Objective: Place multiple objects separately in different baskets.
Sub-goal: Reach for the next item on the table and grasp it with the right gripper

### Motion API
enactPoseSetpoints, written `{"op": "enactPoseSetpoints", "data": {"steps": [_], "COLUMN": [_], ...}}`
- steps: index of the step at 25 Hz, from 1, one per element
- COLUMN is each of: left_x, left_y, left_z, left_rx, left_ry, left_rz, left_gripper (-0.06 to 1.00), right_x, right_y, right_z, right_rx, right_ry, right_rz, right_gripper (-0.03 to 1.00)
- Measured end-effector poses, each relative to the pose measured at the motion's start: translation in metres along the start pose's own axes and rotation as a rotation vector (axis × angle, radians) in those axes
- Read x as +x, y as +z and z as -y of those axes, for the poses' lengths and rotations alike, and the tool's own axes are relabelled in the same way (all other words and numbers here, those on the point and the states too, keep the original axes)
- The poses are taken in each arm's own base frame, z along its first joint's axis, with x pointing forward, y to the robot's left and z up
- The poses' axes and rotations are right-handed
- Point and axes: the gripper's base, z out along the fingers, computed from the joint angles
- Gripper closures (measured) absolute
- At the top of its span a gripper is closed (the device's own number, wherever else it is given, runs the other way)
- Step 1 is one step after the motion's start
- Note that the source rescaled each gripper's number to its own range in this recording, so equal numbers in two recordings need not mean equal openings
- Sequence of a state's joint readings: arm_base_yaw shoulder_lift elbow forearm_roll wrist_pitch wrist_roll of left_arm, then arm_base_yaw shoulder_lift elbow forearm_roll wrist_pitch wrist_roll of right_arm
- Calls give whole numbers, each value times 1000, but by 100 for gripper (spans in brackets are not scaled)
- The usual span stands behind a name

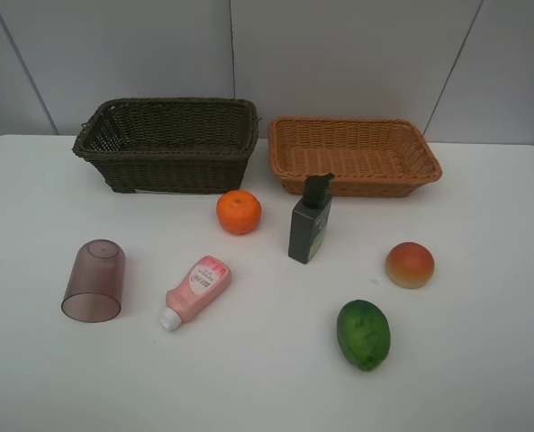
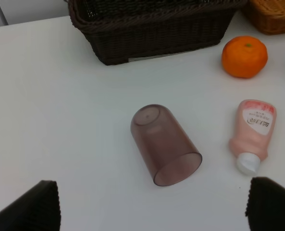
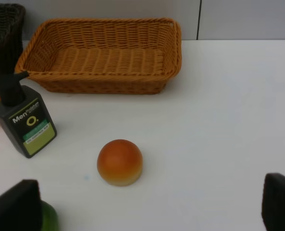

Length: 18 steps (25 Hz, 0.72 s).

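Dark brown basket [image 1: 167,160] and orange-brown basket [image 1: 357,185] both empty, nothing sorted yet; left gripper [image 2: 154,204] and right gripper [image 3: 147,204] spread wide, holding nothing.

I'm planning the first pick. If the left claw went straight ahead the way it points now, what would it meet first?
Most likely the mauve cup, lying on its side centred between the tips of the open left claw; depth is unclear, so it might touch the table first.

Bright, even light; soft shadows; sharp focus.
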<state>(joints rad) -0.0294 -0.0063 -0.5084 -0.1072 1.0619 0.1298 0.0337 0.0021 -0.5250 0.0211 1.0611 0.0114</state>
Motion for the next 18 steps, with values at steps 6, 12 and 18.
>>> {"op": "enactPoseSetpoints", "data": {"steps": [6,12,18], "left_x": [0,0,0], "left_y": [0,0,0], "left_z": [0,0,0], "left_rx": [0,0,0], "left_ry": [0,0,0], "left_rz": [0,0,1], "left_gripper": [-6,-6,-6], "right_x": [-23,-65,-102], "right_y": [26,80,165], "right_z": [-2,-2,-5], "right_rx": [-15,-8,-15], "right_ry": [16,24,9], "right_rz": [-143,-366,-599], "right_gripper": [-1,-1,-1]}}
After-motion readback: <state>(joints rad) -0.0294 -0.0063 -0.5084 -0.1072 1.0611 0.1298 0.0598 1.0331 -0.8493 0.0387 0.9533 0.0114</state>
